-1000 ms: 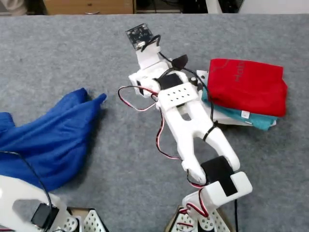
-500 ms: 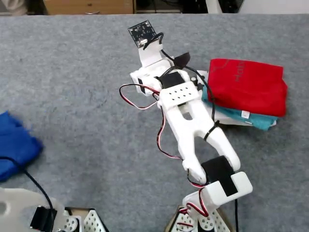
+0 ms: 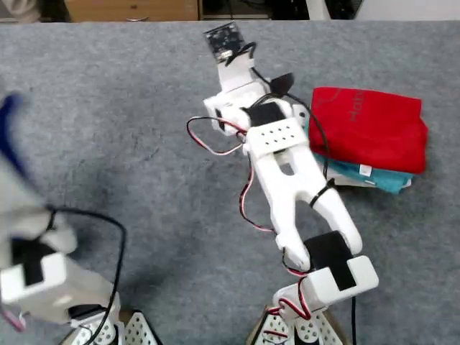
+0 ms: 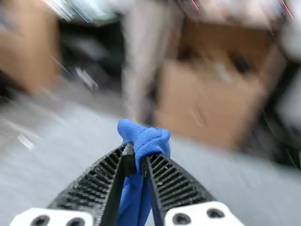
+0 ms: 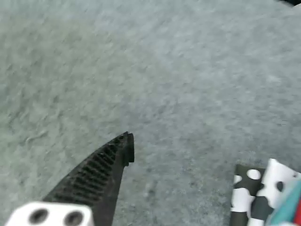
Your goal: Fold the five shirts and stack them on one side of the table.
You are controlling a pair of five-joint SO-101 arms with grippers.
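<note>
found the left arm (image 3: pixel 36 266) raised at the table's left edge, a sliver of blue shirt (image 3: pixel 8 115) showing just beside it. in the left wrist view, saw the left gripper (image 4: pixel 135 157) pinched tight on a bunched fold of that blue shirt, with cloth poking out past the tips and hanging down between the jaws, lifted off the grey table cover (image 3: pixel 144 108). toward the middle, noted the right arm (image 3: pixel 287 172) stretched across the cover and the right gripper (image 3: pixel 219 115) low over bare cover near the stack; could not tell whether spread or closed. at the right, found a folded red shirt (image 3: pixel 368 128) lying on a teal shirt (image 3: pixel 374 175), and a black-and-white patterned shirt (image 5: pixel 256 193) peeking out beside the teal, apart from the right gripper.
</note>
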